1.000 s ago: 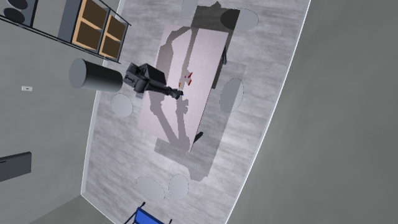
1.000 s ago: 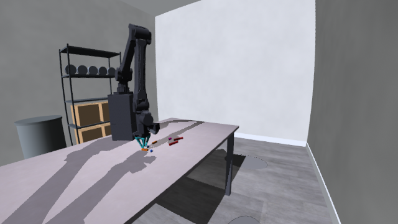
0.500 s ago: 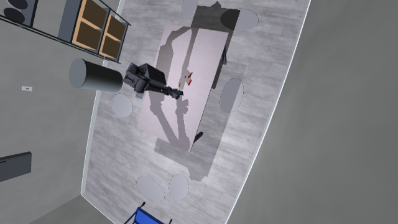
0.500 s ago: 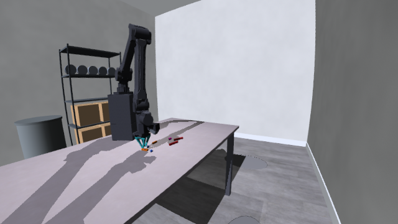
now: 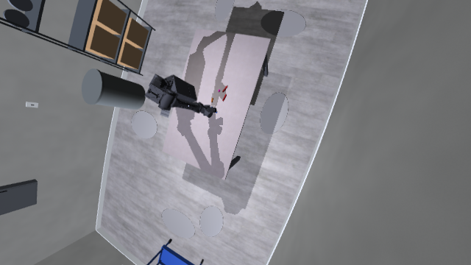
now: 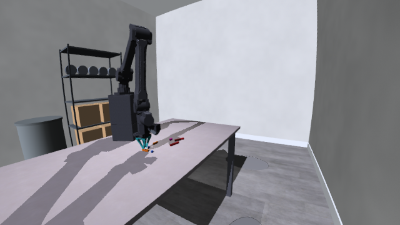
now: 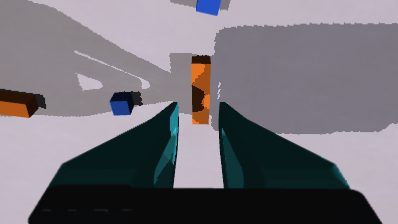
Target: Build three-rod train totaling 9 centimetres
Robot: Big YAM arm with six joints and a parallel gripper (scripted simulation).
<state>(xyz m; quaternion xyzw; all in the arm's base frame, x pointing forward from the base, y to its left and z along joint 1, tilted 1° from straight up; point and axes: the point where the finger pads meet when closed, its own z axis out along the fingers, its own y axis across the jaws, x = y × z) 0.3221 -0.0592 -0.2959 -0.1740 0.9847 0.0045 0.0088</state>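
My gripper (image 7: 198, 111) (image 6: 144, 148) is open, its teal fingers partly spread over an orange rod (image 7: 201, 80) (image 6: 145, 150). In the wrist view the rod lies lengthwise between and ahead of the fingertips, with space on both sides. One blue rod (image 7: 121, 106) lies to its left, apart from it. Another blue rod (image 7: 208, 6) (image 6: 152, 151) is beyond its far end, with a gap. A second orange rod (image 7: 16, 109) (image 6: 155, 143) (image 5: 212, 99) is at the left edge of the wrist view. Two red rods (image 6: 174, 144) (image 6: 179, 139) and a magenta rod (image 6: 170, 139) (image 5: 219, 90) lie farther off.
The rods lie on a pale table (image 6: 200, 137) (image 5: 250, 48). The arm's dark base block (image 6: 121, 119) stands at the table's edge behind the gripper. A grey cylinder (image 6: 40, 137) (image 5: 123, 90) and a shelf rack stand beyond the table. Arm shadows cross the work area.
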